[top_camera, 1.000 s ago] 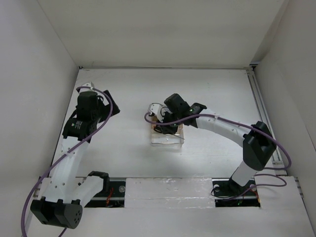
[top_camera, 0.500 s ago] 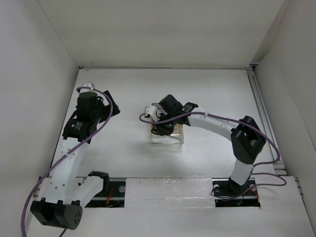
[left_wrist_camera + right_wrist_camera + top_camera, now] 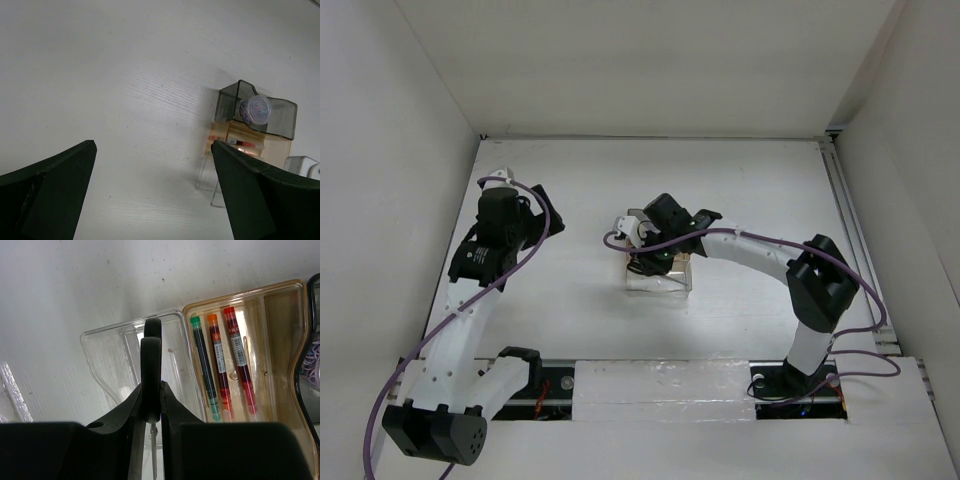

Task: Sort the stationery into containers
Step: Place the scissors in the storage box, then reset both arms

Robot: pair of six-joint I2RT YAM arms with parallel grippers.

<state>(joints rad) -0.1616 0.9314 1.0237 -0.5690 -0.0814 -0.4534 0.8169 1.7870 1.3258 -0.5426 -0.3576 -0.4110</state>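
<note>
Right tool pinches scissors over clear bin; left tool gaping, empty; pens alongside.

You have bare bench left of the bins; the right arm covers them from above, and walls close both sides.

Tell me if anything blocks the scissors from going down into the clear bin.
Nothing visible does. The scissors, pinched in the right arm's jaws, hang over the clear bin, and no item shows inside it. The three pens lie beside it in the amber bin.
</note>
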